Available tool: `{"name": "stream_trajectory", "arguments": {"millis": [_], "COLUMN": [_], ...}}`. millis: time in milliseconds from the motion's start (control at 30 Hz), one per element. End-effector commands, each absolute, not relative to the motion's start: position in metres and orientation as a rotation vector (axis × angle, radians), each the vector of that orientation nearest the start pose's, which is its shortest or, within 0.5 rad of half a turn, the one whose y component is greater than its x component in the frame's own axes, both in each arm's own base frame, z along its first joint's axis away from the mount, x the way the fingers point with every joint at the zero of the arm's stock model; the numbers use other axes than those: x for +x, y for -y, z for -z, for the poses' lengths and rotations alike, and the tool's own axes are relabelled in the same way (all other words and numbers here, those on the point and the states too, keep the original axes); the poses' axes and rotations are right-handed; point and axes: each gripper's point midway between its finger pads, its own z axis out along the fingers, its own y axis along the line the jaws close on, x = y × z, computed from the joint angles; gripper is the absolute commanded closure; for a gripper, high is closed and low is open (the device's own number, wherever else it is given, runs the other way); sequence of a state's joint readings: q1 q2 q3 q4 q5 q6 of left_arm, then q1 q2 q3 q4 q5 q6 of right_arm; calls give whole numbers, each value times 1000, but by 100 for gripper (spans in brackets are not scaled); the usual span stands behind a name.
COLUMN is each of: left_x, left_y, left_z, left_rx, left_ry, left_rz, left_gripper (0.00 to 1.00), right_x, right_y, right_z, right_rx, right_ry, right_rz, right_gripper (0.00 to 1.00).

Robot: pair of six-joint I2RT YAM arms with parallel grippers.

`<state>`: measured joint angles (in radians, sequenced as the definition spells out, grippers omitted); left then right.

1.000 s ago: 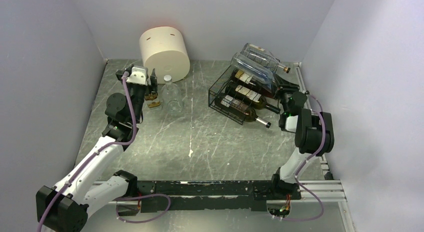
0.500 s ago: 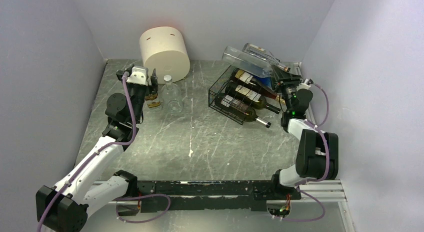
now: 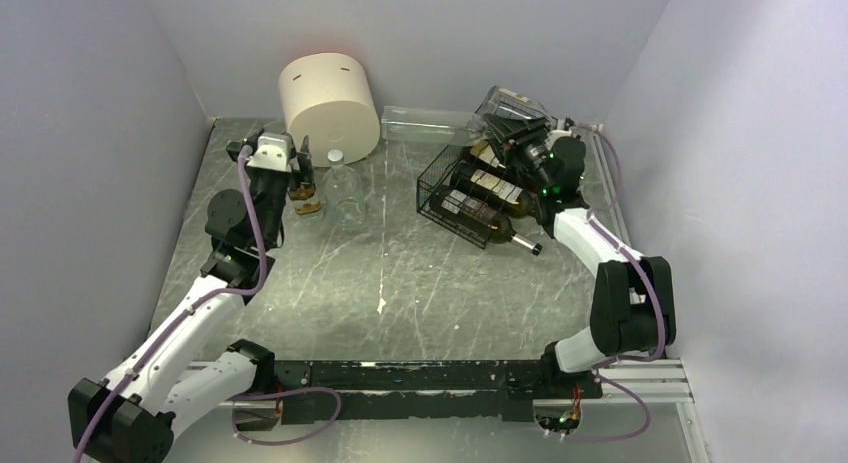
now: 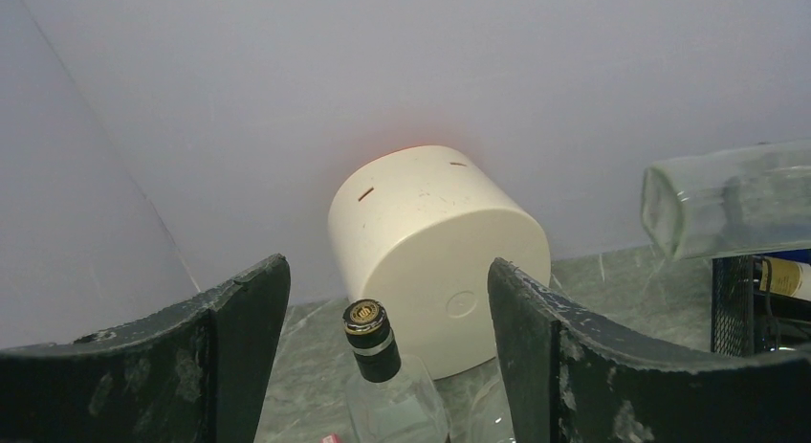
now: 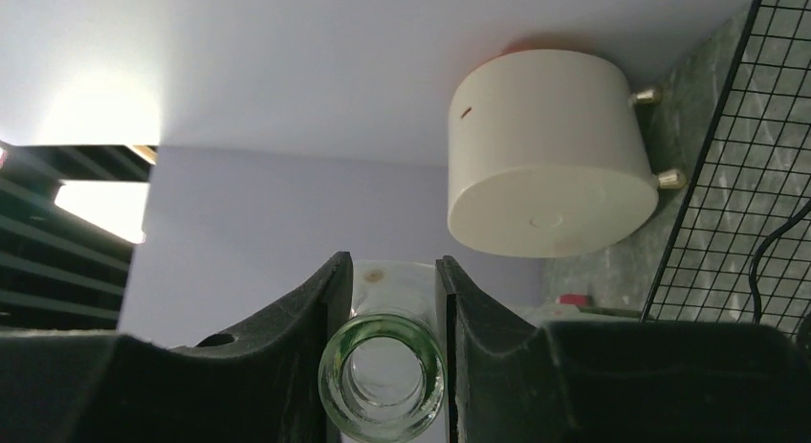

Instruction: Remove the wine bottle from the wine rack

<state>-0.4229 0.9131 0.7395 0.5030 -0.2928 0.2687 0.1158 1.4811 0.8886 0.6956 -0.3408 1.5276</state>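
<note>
The black wire wine rack stands at the back right and holds several dark labelled bottles. My right gripper is shut on the neck of a clear empty wine bottle, which it holds level in the air, pointing left, above and behind the rack. In the right wrist view the bottle's green-tinted mouth sits between my fingers. The same bottle shows in the left wrist view. My left gripper is open and empty at the back left, over a black-capped clear bottle.
A cream cylinder lies at the back wall, between the arms. A clear glass bottle and the black-capped clear bottle stand by the left gripper. Another clear bottle rests on top of the rack. Walls close in on both sides.
My right gripper has lifted the clear bottle from the top of the rack and swung it left, from tilted to level. The left gripper has barely moved.
</note>
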Motion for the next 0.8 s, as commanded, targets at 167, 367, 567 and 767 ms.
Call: {"name": "stream_trajectory", "arguments": {"millis": [167,367,567,767], "left_x": [325,320,318,317], "left_y": [74,72,70,67], "left_z": [-414,-419,-421,-421], "left_rx": [113,99,95,89], "left_ry": [-1145,-1128,-1122,-1116], "left_rz": [-53,-43,-49,-72], "left_gripper": [19,19,19,19], "right_x": [462,472,484,477], "right_y": [-174,-194,-219,-261], "right_z": [-331,-338,-348,-359], "right_rx": [695,564,393,168], "right_ry": [-1585,-1616,-1643,-1644], "right_rz": [-1243,-981,-765,-501], "right_gripper": [100,100,100,100]}}
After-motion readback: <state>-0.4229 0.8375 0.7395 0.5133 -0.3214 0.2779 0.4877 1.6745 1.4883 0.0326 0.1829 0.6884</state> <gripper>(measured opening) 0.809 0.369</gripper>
